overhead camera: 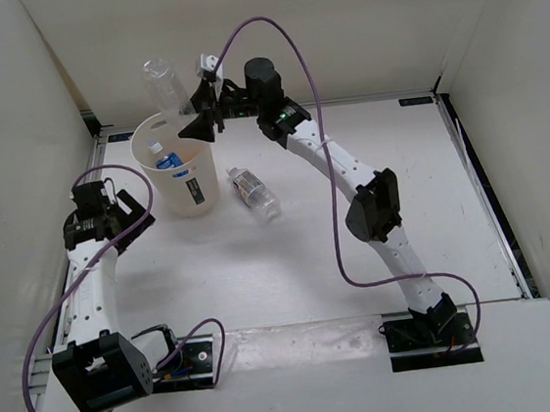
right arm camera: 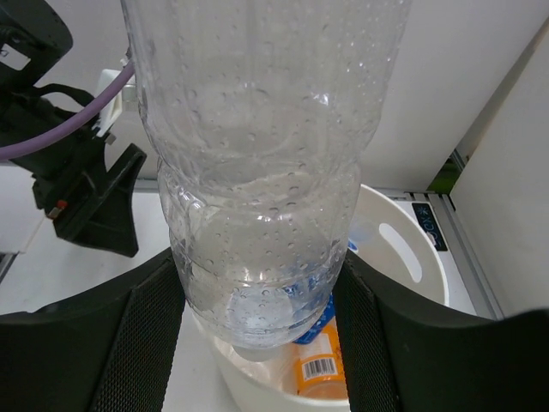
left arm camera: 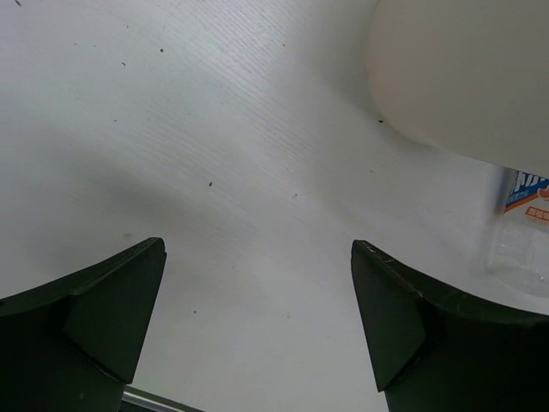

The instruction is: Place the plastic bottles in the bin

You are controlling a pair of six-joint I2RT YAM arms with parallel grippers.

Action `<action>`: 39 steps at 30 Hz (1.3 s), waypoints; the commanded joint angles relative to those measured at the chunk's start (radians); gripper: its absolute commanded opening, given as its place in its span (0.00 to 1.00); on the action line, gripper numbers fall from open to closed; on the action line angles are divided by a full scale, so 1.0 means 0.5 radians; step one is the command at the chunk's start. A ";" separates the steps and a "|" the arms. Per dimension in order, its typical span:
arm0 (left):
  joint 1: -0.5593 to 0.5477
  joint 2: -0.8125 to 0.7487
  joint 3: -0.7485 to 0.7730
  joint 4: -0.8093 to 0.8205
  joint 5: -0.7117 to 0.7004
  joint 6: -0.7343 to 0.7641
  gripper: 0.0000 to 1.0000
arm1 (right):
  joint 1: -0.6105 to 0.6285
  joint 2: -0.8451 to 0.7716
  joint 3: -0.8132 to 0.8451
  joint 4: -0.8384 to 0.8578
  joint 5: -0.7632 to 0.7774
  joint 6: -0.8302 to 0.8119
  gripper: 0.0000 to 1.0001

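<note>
The right gripper (right arm camera: 262,287) is clamped on a clear bottle (right arm camera: 257,154), holding it over the 12 o'clock rim of the bin (overhead camera: 171,199). Inside the bin lies a bottle with a blue and orange label (right arm camera: 322,369). Another clear bottle (overhead camera: 254,193) lies on the table (overhead camera: 403,202) at the bin's 3 o'clock. The left gripper (left arm camera: 257,257), at the bin's 8 o'clock, is spread wide and holds nothing.

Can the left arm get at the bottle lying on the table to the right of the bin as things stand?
Probably not straight across: the tall cream-white plastic bin stands between the open left pincer and the clear plastic bottle lying beyond it. Passing round the bin's near side looks free.
</note>
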State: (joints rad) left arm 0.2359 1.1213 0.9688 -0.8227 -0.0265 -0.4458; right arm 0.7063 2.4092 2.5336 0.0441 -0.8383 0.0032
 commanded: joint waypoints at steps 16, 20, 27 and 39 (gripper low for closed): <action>-0.009 0.028 0.127 -0.021 -0.116 0.128 1.00 | -0.011 0.228 0.250 0.065 0.057 -0.031 0.59; -0.006 0.043 0.124 -0.008 -0.091 0.103 1.00 | -0.032 0.201 0.207 0.093 0.072 -0.022 0.59; -0.002 0.037 0.118 -0.008 -0.091 0.109 1.00 | -0.011 0.173 0.148 0.148 0.106 0.046 0.64; -0.006 0.006 0.103 0.004 -0.094 0.125 1.00 | 0.002 0.167 0.170 0.148 0.176 0.067 0.83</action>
State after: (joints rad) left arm 0.2359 1.1511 0.9985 -0.8371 -0.0711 -0.3920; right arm 0.7029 2.5366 2.6030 0.0635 -0.7609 0.0307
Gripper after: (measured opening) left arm 0.998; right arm 0.823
